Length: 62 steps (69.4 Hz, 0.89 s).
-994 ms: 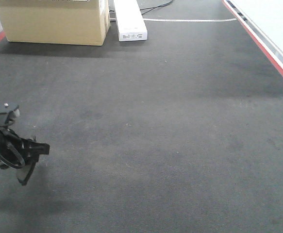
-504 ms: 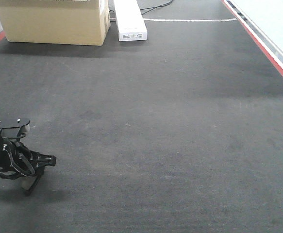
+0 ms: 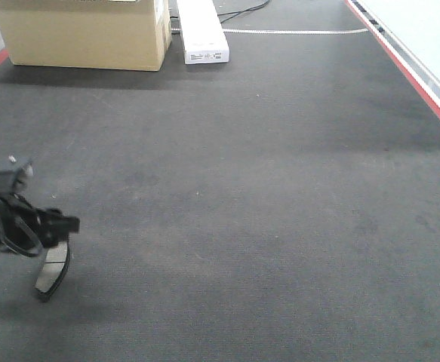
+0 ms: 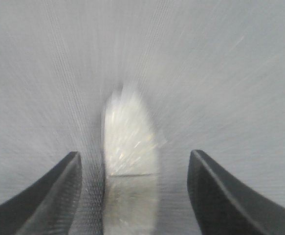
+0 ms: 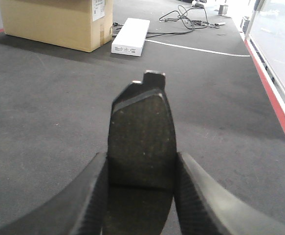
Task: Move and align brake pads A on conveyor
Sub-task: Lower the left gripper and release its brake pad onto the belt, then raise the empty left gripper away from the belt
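Clamped tight on brake pad [image 5: 141, 122] with right gripper [image 5: 141, 156], over conveyor [image 5: 44, 107]. Spread wide at left gripper [image 4: 135, 152], clear of second pad [image 4: 127, 127] between fingers; probably lying flat, blurred. Expect stiff, dense, gritty; grab across long edges, mid-length.

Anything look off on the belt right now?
The brake pad under the left gripper looks flat on the conveyor; the jaws stand clear of it. A cardboard box and white carton also sit at the belt's far end.
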### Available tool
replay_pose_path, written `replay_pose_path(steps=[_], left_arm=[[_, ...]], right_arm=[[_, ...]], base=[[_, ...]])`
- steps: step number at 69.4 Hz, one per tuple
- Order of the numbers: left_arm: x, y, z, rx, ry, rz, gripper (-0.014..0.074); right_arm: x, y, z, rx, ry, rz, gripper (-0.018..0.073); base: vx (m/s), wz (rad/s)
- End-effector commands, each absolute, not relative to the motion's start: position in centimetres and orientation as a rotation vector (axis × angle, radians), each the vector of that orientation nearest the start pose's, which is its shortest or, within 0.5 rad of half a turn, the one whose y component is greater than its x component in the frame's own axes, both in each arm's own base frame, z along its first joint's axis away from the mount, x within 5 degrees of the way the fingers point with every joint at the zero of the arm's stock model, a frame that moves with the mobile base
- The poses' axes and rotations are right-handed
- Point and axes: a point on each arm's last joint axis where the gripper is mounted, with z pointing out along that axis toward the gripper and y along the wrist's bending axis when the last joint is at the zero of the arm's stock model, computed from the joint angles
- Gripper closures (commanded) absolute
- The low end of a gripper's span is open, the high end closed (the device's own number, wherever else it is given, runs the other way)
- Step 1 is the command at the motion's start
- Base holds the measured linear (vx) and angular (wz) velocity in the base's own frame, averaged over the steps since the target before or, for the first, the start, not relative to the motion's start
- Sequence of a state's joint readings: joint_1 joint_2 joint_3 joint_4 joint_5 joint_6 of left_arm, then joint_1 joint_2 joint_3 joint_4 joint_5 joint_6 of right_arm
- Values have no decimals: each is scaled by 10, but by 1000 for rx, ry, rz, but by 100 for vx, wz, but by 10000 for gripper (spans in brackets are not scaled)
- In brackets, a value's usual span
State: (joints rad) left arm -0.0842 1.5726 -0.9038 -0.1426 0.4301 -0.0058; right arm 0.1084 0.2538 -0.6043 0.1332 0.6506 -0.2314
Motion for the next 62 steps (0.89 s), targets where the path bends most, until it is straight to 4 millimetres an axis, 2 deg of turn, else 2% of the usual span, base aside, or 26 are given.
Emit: replay_pose_path(steps=[1,15,26,43,62], left_arm=[[300,-32,254,-18,2425,-161,135],[263,-26,298,59,2300,-95,135],[222,-21,314,63,2166,-90,135],[158,-15,317,61,1979,-96,135],[101,-11,311,78,1774,-90,135]], right_arm=[[43,11,355,-242,1650,45,564],[43,11,355,-242,1650,45,564],[43,11,355,-242,1650,45,564],[43,11,355,-242,1650,45,564],[43,11,355,-242,1650,45,564]], base=[[0,0],[0,0],[0,0],[0,0],[0,0]])
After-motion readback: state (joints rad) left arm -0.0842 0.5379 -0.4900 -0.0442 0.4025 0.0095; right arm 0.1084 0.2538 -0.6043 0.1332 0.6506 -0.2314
